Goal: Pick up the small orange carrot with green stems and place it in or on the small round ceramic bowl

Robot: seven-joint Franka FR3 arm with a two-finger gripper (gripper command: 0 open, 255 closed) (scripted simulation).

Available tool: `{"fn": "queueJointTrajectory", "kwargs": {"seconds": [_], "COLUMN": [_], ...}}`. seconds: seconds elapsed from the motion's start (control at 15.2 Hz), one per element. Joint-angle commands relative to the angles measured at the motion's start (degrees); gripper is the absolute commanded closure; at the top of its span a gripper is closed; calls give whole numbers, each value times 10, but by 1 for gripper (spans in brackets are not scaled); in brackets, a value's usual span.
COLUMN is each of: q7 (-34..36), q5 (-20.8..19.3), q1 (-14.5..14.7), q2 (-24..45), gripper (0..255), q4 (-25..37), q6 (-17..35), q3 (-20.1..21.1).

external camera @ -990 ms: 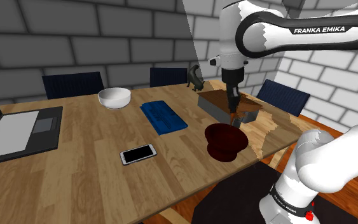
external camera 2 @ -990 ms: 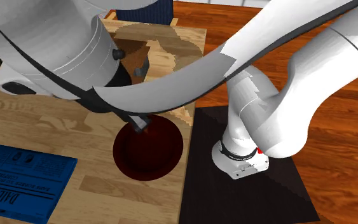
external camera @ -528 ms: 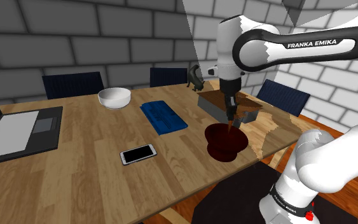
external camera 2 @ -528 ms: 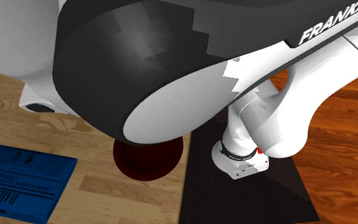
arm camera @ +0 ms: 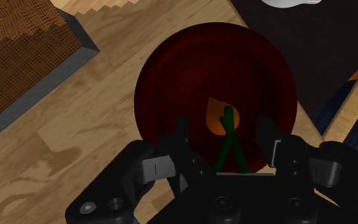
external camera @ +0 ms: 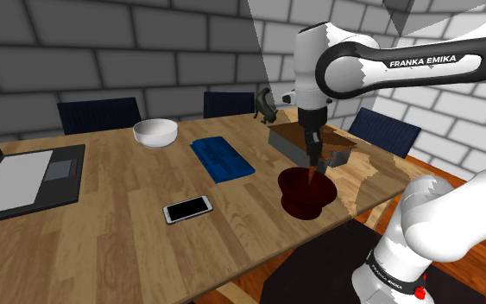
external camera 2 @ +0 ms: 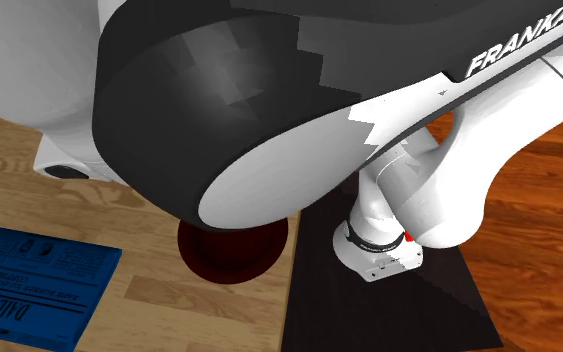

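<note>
The fingers [arm camera: 182, 135] are spread, apparently gripping nothing; the carrot [arm camera: 216, 118] is seen in the dark red bowl [arm camera: 171, 76]. Straight upward withdrawal is advised.

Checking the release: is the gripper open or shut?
Open: the gripper has its fingers apart, not touching the carrot between them, over the dark red bowl.

Reads "FRANKA EMIKA" in white on the arm's dark forearm [external camera: 431, 60]; repeated small on the base band [external camera: 391, 278]. Upside-down on the blue book [external camera 2: 29, 285]: seemingly "DAILY NE".
</note>
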Motion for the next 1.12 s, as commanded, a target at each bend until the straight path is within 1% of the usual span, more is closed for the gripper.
{"fn": "queueJointTrajectory", "kwargs": {"seconds": [0.0, 0.26, 0.53, 1.06], "q7": [0, 0, 0, 0], "q5": [0, 0, 3, 3], "q1": [0, 0, 0, 0], "q2": [0, 0, 23, 23], "gripper": [0, 0, 0, 0], "q4": [0, 0, 87, 87], "q6": [0, 0, -64, -64], "q3": [0, 0, 6, 6]}}
